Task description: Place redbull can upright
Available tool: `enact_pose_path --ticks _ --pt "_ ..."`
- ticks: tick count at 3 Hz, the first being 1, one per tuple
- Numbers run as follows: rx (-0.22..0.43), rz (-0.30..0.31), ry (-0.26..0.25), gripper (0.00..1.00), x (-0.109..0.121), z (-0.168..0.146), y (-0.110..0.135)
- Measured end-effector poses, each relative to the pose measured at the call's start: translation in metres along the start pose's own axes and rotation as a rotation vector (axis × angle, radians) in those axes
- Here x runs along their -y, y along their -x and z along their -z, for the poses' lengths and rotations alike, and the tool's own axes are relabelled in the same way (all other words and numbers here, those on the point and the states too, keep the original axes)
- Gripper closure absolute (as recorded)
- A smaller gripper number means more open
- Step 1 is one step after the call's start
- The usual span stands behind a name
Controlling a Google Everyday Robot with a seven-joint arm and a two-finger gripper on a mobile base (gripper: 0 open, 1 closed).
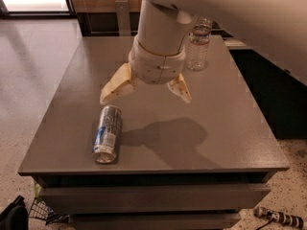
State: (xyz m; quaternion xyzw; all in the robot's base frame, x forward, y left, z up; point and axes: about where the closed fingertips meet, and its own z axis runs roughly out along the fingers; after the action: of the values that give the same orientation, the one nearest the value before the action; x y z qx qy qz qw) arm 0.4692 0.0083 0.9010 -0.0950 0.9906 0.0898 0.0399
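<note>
The redbull can [106, 133] lies on its side on the grey table [225, 128], near the front left, its silver top facing the front edge. My gripper [146, 96] hangs above the table just behind and to the right of the can, its two cream fingers [116, 86] spread wide apart and empty. It does not touch the can.
A clear plastic water bottle [198, 45] with a white cap stands upright at the back right of the table, partly behind my arm. The table's front edge lies just in front of the can. A dark counter runs along the right side.
</note>
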Motion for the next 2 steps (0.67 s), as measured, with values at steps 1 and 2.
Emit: enact_pose_path --ticks 1,2 --pt "0.044 0.024 0.067 0.00 -0.026 -0.009 0.003" --pt "0.058 -0.006 0.111 0.00 -0.050 -0.029 -0.001"
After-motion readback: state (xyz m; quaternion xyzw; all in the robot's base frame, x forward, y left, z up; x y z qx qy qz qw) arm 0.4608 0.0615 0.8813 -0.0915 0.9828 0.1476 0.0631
